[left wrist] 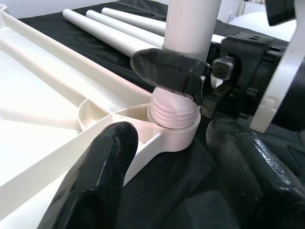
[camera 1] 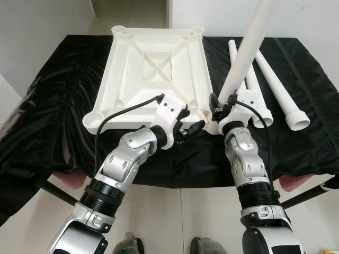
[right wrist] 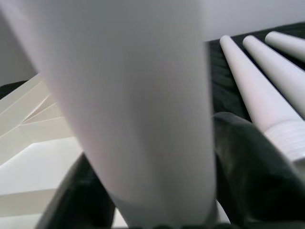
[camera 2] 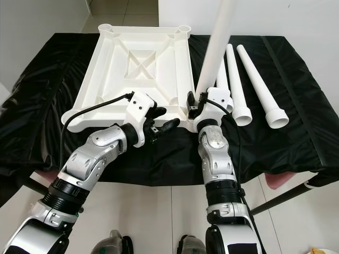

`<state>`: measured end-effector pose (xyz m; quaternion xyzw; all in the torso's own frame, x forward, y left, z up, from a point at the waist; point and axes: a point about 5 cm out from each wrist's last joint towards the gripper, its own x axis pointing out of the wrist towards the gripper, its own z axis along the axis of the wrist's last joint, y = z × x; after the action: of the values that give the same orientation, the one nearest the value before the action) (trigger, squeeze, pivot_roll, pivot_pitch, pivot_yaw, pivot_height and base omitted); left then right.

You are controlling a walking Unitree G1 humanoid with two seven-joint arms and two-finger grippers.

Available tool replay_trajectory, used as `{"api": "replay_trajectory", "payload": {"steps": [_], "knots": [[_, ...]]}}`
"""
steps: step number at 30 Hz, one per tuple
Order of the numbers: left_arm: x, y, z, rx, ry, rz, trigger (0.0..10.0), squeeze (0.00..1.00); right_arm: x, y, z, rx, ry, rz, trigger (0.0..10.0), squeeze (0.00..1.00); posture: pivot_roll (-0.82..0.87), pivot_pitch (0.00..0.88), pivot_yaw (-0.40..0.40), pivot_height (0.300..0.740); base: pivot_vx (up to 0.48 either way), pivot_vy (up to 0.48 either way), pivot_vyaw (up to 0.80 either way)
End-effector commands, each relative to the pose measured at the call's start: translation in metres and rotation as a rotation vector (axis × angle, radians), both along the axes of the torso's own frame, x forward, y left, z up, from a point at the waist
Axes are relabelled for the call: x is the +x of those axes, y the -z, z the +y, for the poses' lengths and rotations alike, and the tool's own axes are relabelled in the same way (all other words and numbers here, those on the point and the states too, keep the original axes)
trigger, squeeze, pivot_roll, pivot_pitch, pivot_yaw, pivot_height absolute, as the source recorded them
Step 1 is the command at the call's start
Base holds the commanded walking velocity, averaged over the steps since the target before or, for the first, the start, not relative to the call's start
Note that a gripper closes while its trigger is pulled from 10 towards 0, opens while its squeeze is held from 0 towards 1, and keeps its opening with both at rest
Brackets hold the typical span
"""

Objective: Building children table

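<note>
1. While the upturned tabletop (camera 1: 153, 69) lies underside-up on the black sheet (camera 1: 47, 106), the right gripper (camera 1: 221, 108) is clamped around the base of a white leg (camera 1: 243, 53), holding it nearly upright over the tabletop's near right corner socket (left wrist: 178, 136).
2. Judging by the left wrist view, the step in hand is screwing in the first leg — its threaded end (left wrist: 174, 112) sits in the socket with several ridges exposed, so it seems only partly seated.
3. The left gripper (camera 1: 188, 127) hovers just beside that same corner with its fingers (left wrist: 100, 176) apart, holding nothing; it may be placed to steady the tabletop.
4. The next move calls, I judge, for turning the leg about its own axis while keeping it square to the socket; a tilt could cross the threads, and the light tabletop may slide on the slick sheet unless braced.
5. Three more legs (camera 1: 278, 90) lie side by side on the sheet to the right of the tabletop, wide threaded ends toward the robot, near the right arm.
6. As for containers — the corner sockets serve as such: the near right one holds the leg's thread, while the two far sockets (camera 1: 197, 30) look empty. The near left one (camera 1: 92, 120) I cannot judge clearly.
</note>
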<state>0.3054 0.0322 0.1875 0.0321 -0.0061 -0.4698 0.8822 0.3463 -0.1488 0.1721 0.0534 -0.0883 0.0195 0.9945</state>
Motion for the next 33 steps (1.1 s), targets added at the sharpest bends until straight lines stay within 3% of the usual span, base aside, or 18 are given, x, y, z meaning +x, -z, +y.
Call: {"api": "replay_trajectory", "payload": {"steps": [1, 5, 6, 10, 17, 21, 33], "knots": [[-0.002, 0.000, -0.002, 0.014, 0.040, -0.011, 10.0, 0.00, -0.001, -0.001, -0.006, 0.008, -0.011, -0.008, 10.0, 1.00, -0.06, 0.089, 0.047, 0.740, 0.000, 0.000, 0.00], [-0.002, 0.000, -0.002, 0.014, 0.041, -0.011, 10.0, 0.00, -0.001, -0.005, -0.011, -0.004, -0.032, -0.025, 10.0, 1.00, -0.06, 0.089, 0.047, 0.740, 0.000, 0.000, 0.00], [-0.003, 0.000, -0.002, 0.016, 0.044, -0.011, 10.0, 0.00, 0.000, -0.007, -0.014, -0.023, -0.087, -0.028, 10.0, 0.00, -0.06, 0.089, 0.047, 0.740, 0.000, 0.000, 0.00], [-0.004, 0.000, -0.002, 0.024, 0.060, -0.014, 10.0, 0.00, -0.002, -0.014, -0.027, -0.155, -0.328, -0.046, 10.0, 0.00, -0.06, 0.086, 0.048, 0.740, 0.000, 0.000, 0.00], [-0.006, 0.000, -0.002, 0.027, 0.072, -0.016, 10.0, 0.00, 0.000, -0.012, -0.035, -0.197, -0.452, -0.018, 10.0, 0.00, -0.06, 0.086, 0.048, 0.740, 0.000, 0.000, 0.00], [-0.006, -0.001, -0.003, 0.026, 0.077, -0.018, 10.0, 0.00, 0.005, -0.010, -0.038, -0.232, -0.602, 0.021, 10.0, 0.00, -0.05, 0.079, 0.049, 0.740, 0.000, 0.000, 0.00], [-0.006, -0.003, -0.002, 0.025, 0.078, -0.020, 10.0, 0.00, 0.024, -0.019, -0.041, -0.277, -0.612, 0.020, 10.0, 0.00, -0.04, 0.070, 0.047, 0.740, 0.000, 0.000, 0.00]]}}
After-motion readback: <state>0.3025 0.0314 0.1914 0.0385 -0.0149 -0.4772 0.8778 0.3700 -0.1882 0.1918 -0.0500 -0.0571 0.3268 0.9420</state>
